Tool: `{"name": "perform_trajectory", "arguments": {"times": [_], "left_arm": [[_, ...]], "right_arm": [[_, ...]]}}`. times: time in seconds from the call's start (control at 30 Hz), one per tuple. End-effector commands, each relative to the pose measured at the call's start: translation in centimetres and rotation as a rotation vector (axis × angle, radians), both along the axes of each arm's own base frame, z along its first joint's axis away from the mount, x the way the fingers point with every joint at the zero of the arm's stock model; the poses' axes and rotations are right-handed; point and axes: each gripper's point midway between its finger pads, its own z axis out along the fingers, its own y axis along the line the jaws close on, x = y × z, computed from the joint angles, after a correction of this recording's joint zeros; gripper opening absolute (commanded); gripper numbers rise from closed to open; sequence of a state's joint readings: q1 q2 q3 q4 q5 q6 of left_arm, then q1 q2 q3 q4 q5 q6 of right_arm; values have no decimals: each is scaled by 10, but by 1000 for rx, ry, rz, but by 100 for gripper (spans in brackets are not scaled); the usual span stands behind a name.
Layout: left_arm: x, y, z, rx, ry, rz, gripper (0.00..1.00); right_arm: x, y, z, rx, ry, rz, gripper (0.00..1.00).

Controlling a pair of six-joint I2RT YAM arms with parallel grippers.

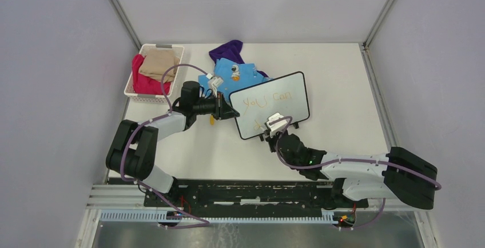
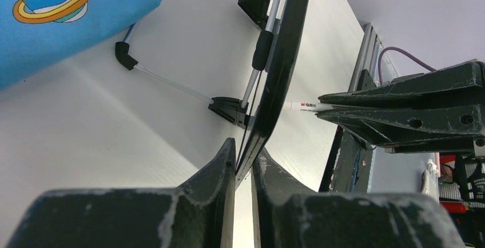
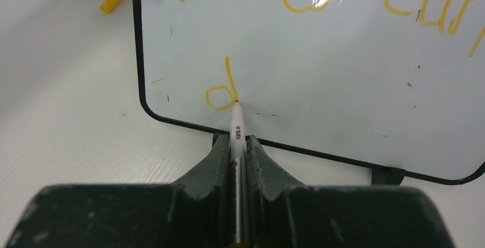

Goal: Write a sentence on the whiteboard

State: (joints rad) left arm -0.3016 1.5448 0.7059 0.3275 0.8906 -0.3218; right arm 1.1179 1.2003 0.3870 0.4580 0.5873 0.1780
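Left jaws pinch the whiteboard (image 1: 289,111) by its side edge as it stands tilted on the worktop (image 1: 343,88). Right jaws pinch a marker (image 3: 236,131). Its tip, just ahead, touches the "d" of the sentence (image 3: 220,91) near the bottom frame, with bare board to their right.

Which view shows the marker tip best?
Right wrist: the marker tip sits at the "d" on the whiteboard, head-on. Left wrist shows only its barrel past the board's edge; top external shows it only small, at the right gripper.

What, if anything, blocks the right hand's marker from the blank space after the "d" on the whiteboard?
Nothing visible. The thin white marker in the right hand touches the small black-framed whiteboard beside the orange-yellow "d"; the surface rightward is bare. The left hand clamps the board's edge, away from that line.
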Motion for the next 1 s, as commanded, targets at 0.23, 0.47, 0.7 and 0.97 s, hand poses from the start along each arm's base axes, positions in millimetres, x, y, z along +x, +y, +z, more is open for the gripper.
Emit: {"name": "perform_trajectory", "arguments": {"times": [0.23, 0.47, 0.7, 0.97], "left_arm": [[-2, 6, -22, 70, 51, 25, 2], [-3, 6, -23, 70, 53, 23, 2], [-2, 6, -22, 70, 51, 25, 2], [-2, 6, -23, 72, 54, 24, 2]], "right_arm": [[8, -7, 39, 90, -86, -22, 0], [14, -3, 42, 82, -86, -22, 0], [14, 1, 35, 72, -69, -9, 0], [12, 2, 26, 66, -49, 0, 0]]}}
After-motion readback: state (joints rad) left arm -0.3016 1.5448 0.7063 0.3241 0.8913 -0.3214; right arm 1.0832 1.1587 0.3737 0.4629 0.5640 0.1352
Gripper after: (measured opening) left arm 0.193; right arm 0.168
